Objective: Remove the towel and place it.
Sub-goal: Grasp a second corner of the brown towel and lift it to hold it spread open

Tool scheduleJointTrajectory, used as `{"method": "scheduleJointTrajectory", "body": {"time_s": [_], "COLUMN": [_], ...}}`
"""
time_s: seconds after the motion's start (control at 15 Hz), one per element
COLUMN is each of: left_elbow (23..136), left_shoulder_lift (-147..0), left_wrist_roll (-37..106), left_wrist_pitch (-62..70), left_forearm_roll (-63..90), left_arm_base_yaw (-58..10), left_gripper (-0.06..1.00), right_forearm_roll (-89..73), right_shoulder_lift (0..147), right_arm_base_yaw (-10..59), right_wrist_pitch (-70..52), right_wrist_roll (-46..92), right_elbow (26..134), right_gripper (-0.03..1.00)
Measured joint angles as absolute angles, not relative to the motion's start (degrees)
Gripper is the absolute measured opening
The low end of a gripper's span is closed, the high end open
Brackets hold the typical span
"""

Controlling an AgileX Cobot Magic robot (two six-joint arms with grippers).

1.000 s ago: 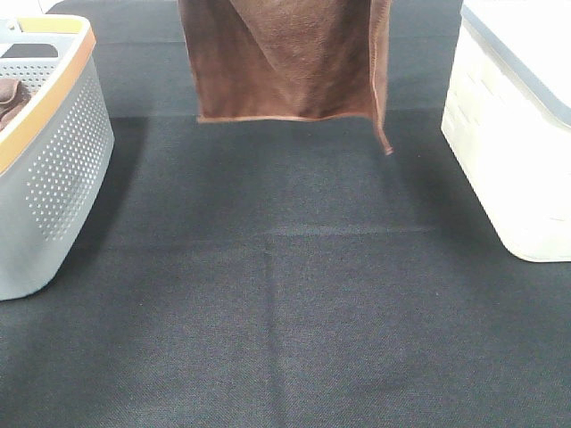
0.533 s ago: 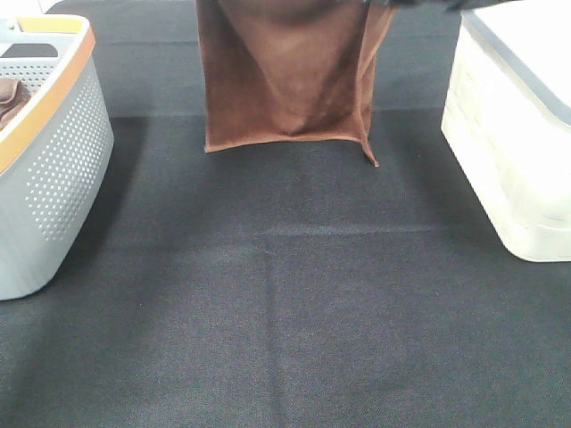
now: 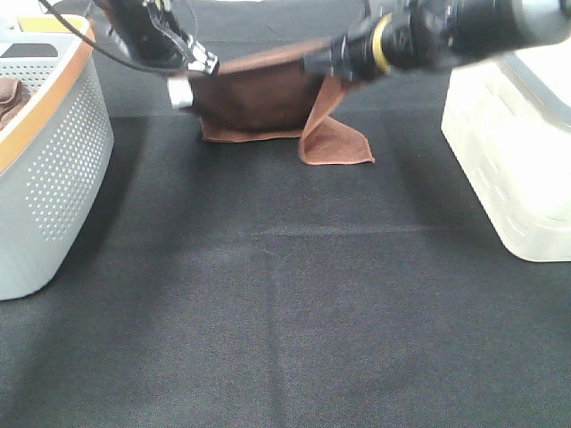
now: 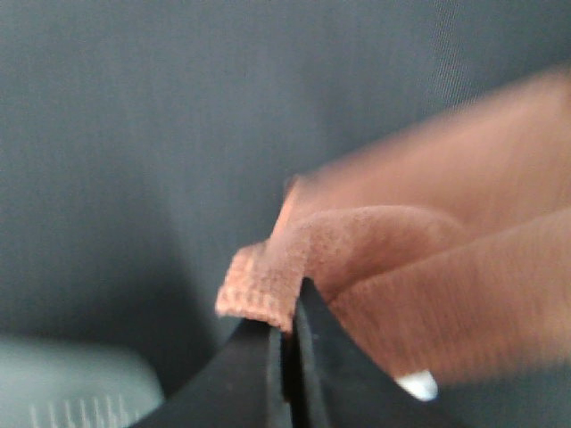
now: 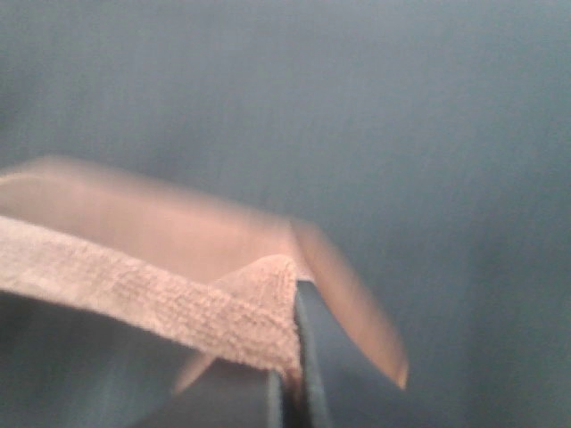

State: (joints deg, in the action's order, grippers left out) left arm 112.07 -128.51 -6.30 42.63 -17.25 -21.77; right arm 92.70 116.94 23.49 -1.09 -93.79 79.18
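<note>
Rust-brown towel (image 3: 259, 100) sags onto the black mat (image 3: 285, 294) at twelve o'clock, left gripper (image 3: 203, 69) and right gripper (image 3: 318, 64) each clamped on a corner.

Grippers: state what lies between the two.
The towel, stretched from left gripper to right gripper, lower edge on the mat; the exterior high view shows it.
</note>
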Motion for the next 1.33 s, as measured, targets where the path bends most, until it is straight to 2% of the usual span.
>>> {"method": "scheduleJointTrajectory", "body": {"time_s": [0.47, 0.6, 0.93, 1.33], "left_elbow": [112.13, 111.33, 95.34, 89.04], "left_shoulder_lift": [-128.51, -128.51, -127.2, -124.79], "left_wrist_roll": [-6.3, -6.3, -4.07, -3.95], "left_wrist_pitch": [66.63, 67.32, 67.32, 67.09], "left_forearm_roll": [-6.82, -4.87, 0.86, 2.81], "left_arm_base_yaw": [-21.94, -21.94, -23.15, -23.49], "left_gripper": [0.0, 0.0, 0.0, 0.0], "right_forearm_roll": [90.58, 90.58, 90.47, 96.89], "right_shoulder_lift": [111.1, 109.66, 107.6, 107.09], "right_arm_base_yaw": [23.95, 24.01, 24.06, 24.12], "right_wrist_pitch": [4.47, 5.04, 11.0, 13.46], "right_wrist_roll": [-93.74, -93.74, -94.6, -102.79], "right_elbow": [63.25, 59.3, 51.68, 46.07], "right_gripper": [0.0, 0.0, 0.0, 0.0]}}
